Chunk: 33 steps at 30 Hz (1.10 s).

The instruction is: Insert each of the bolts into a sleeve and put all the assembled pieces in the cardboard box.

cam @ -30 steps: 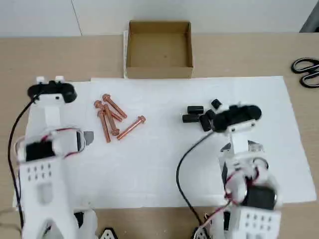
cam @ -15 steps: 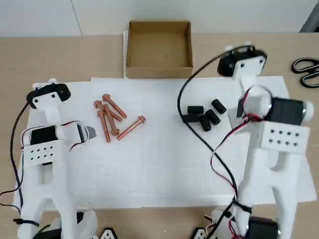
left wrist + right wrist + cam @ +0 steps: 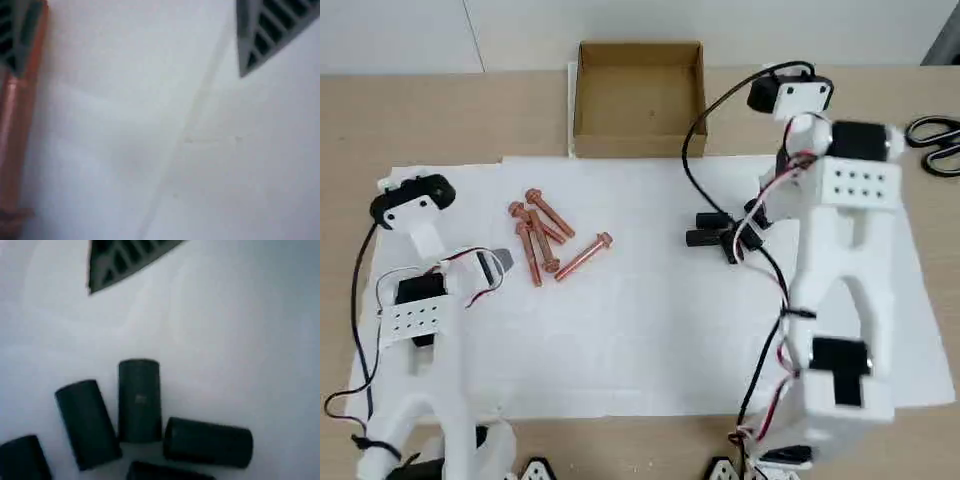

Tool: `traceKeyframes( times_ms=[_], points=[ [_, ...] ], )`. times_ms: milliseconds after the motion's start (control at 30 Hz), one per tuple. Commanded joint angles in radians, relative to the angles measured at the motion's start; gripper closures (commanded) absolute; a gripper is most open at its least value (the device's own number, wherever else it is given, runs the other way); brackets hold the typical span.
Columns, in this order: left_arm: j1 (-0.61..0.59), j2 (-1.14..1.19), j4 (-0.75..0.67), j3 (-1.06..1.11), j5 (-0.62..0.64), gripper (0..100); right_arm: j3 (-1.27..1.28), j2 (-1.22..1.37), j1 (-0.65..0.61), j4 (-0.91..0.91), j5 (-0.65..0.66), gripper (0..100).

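Several copper bolts [image 3: 546, 240] lie loose on the white sheet, left of centre. My left gripper [image 3: 496, 266] sits low just left of them, open. In the left wrist view one bolt [image 3: 15, 130] lies along the edge, partly under one finger [image 3: 25, 35], and the other finger [image 3: 270, 30] stands far off. Several black sleeves [image 3: 720, 233] lie in a cluster right of centre. My right gripper [image 3: 752, 222] hangs over them, open, with one finger [image 3: 130, 260] above the sleeves [image 3: 139, 400]. The cardboard box [image 3: 640, 135] stands at the back.
Black scissors [image 3: 935, 135] lie on the bare table at the far right. The white sheet [image 3: 640, 330] covers the middle of the table. Cables trail from both arms, and one loops across the sheet in front of the box's right corner.
The right arm has risen from its folded pose and swung back, so its wrist now stands near the box's right corner. The left arm's wrist has drifted a little toward the front left.
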Motion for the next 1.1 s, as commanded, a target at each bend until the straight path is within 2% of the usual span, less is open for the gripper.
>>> traceKeyframes(
  times_ms=[0, 167, 433, 700, 1067],
  points=[
    [0.000, -0.003, -0.023, -0.001, 0.005, 74, -0.118, 0.021, -0.018, 0.005, -0.081, 84.3],
    [0.000, -0.003, -0.023, 0.001, 0.005, 74, -0.127, 0.007, -0.050, 0.002, -0.104, 84.3],
    [0.000, -0.002, -0.043, 0.007, 0.005, 74, -0.133, 0.197, -0.068, -0.061, 0.029, 84.3],
    [0.000, -0.002, -0.068, 0.021, 0.006, 74, -0.282, 0.430, -0.070, -0.050, 0.121, 84.3],
    [0.000, -0.002, -0.072, 0.021, 0.006, 74, -0.379, 0.493, -0.071, -0.027, 0.224, 84.2]
  ],
)
